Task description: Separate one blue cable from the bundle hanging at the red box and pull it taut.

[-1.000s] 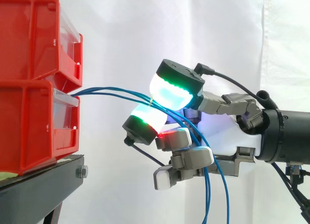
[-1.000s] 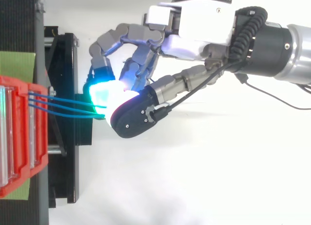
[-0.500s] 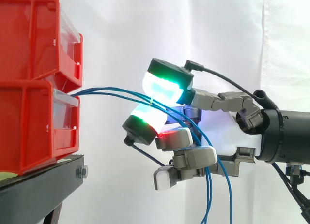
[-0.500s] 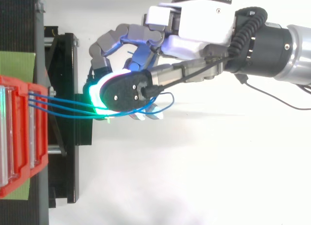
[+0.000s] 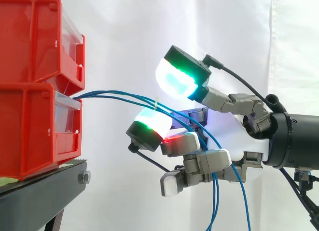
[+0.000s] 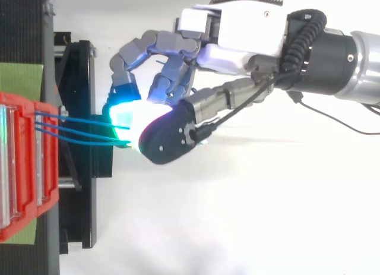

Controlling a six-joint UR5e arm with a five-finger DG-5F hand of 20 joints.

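I see the robot hand (image 5: 233,137) open, its thumb lifted clear of the blue cables (image 5: 107,92) (they drape over one fingertip (image 5: 152,122)) near the red box (image 5: 30,126) front.

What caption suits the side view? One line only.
Blue cables arc from the lower red bin, across the hand, then hang down past it.

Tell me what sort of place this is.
Most likely a robotics lab test rig, not a home or a factory floor. A white curtain hangs as a backdrop, stacked red bins sit on a black stand, and a robot hand works at blue cables coming from the bins.
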